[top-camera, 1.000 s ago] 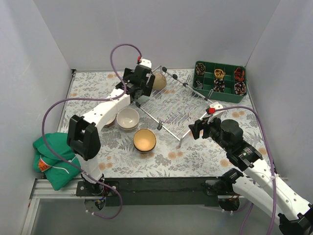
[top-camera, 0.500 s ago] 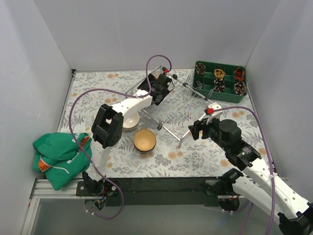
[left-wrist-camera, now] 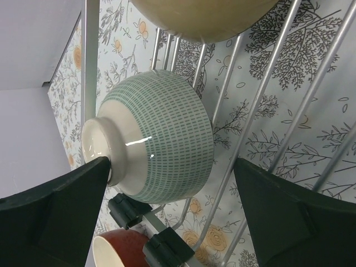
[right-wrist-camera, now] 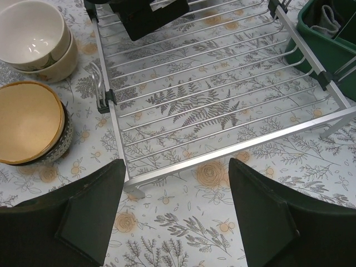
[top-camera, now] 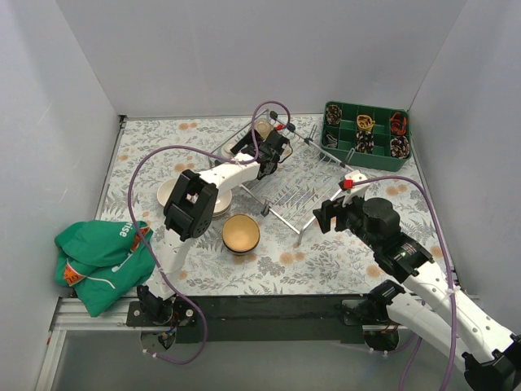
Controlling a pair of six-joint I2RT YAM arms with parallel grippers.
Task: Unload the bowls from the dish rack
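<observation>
In the left wrist view a white bowl with a green dash pattern (left-wrist-camera: 158, 147) lies tilted on the dish rack (left-wrist-camera: 90, 55). It sits between the open fingers of my left gripper (left-wrist-camera: 172, 214), and the left finger (left-wrist-camera: 55, 217) is at its foot. A tan bowl (left-wrist-camera: 206, 16) lies on the rack beyond it. A red bowl (left-wrist-camera: 119, 250) sits just outside the rack's corner. From above, my left gripper (top-camera: 271, 155) is over the rack's (top-camera: 301, 183) far left part, beside the tan bowl (top-camera: 262, 129). My right gripper (right-wrist-camera: 175, 217) is open and empty over the table before the rack's front rail (right-wrist-camera: 250, 143).
On the table left of the rack are stacked cream bowls (right-wrist-camera: 33, 33) and a tan bowl with a dark patterned outside (right-wrist-camera: 28, 122), also seen from above (top-camera: 241, 234). A green compartmented tray (top-camera: 366, 134) stands at the far right. A green cloth bag (top-camera: 94, 261) lies at the near left.
My left arm has turned and come down over the rack's far left part, with its open fingers now around the green-patterned bowl. The right arm has not moved.
</observation>
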